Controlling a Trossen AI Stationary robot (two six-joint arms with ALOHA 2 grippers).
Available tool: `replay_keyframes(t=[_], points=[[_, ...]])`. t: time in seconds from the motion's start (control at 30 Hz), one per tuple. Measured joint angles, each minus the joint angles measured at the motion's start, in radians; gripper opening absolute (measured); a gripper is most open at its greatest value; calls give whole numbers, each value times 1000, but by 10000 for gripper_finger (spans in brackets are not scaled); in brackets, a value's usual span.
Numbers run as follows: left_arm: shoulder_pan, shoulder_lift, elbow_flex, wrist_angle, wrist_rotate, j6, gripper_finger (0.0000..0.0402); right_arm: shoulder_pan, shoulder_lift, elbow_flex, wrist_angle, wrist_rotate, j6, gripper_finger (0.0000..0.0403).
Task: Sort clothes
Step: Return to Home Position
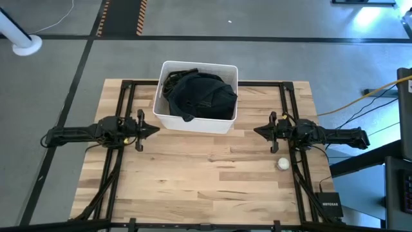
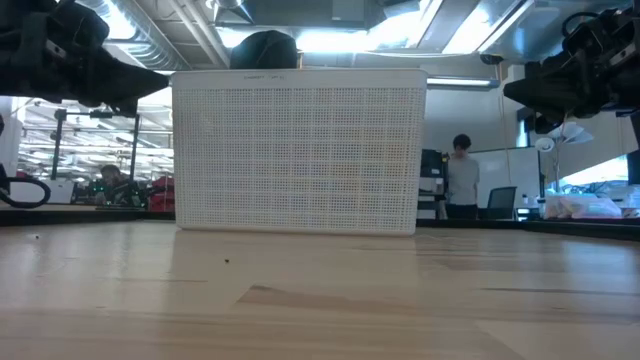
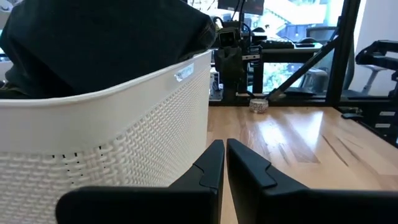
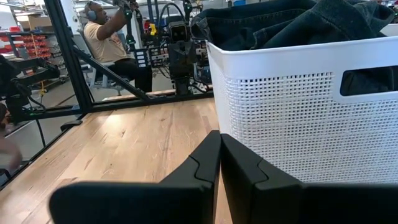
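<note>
A white plastic bin point(image 1: 196, 120) stands at the table's far middle, heaped with black and dark clothes point(image 1: 201, 93) that rise above its rim; they also show in the left wrist view point(image 3: 93, 37) and the right wrist view point(image 4: 292, 22). The yellow, pink, maroon and striped garments are hidden. My left gripper point(image 1: 156, 129) hovers shut at the bin's left, above the table. My right gripper point(image 1: 255, 131) hovers shut at the bin's right. Both are empty.
A small white, flat-topped round object lies on the table near the right arm. Black frame rails point(image 1: 125, 96) run along the table's left, right and far sides. Bare wood lies in front of the bin. People show in the room beyond.
</note>
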Motion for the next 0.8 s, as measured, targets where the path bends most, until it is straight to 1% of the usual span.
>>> replay_keyframes(t=[0.17, 0.8], points=[[0, 0, 0, 0, 0, -21, 13, 0, 0, 0, 0, 0, 0, 28], [0, 0, 0, 0, -1, -9, 13, 0, 0, 0, -1, 0, 0, 28]])
